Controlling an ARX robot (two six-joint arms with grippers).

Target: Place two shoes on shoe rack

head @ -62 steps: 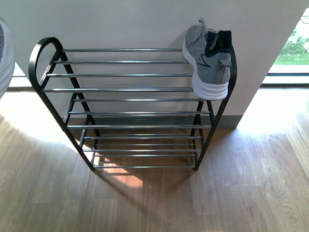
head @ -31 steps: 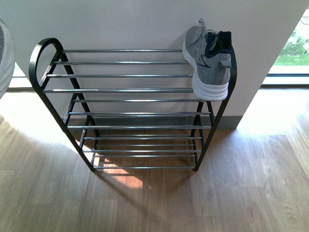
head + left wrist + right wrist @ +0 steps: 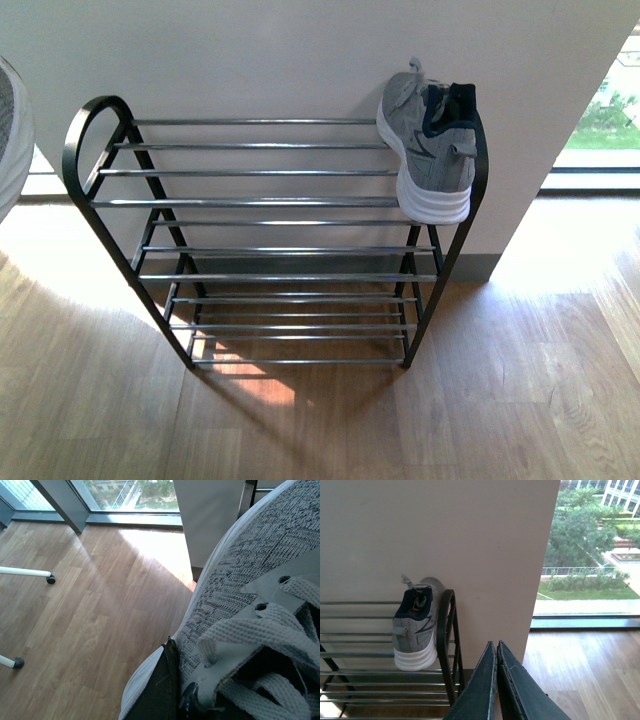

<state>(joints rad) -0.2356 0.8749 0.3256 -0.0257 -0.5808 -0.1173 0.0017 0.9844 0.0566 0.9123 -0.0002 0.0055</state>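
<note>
The shoe rack (image 3: 270,202), a black frame with chrome bars, stands against the white wall. One grey knit sneaker (image 3: 432,150) with a white sole lies on the right end of its top tier, toe toward the wall; the right wrist view also shows this sneaker (image 3: 415,625) and the rack's side frame (image 3: 447,645). My left gripper (image 3: 175,680) is shut on the second grey sneaker (image 3: 235,580), one dark finger along its outer side by the laces. A sliver of that held sneaker (image 3: 10,130) shows at the front view's left edge. My right gripper (image 3: 496,647) is shut and holds nothing.
The wood floor (image 3: 500,400) spreads in front of the rack. A window (image 3: 600,130) lies right of the wall. In the left wrist view, white chair legs with black casters (image 3: 48,579) stand on the floor near another window.
The rack and the sneaker on it have slid slightly lower in the front view. The held sneaker stays at the left edge.
</note>
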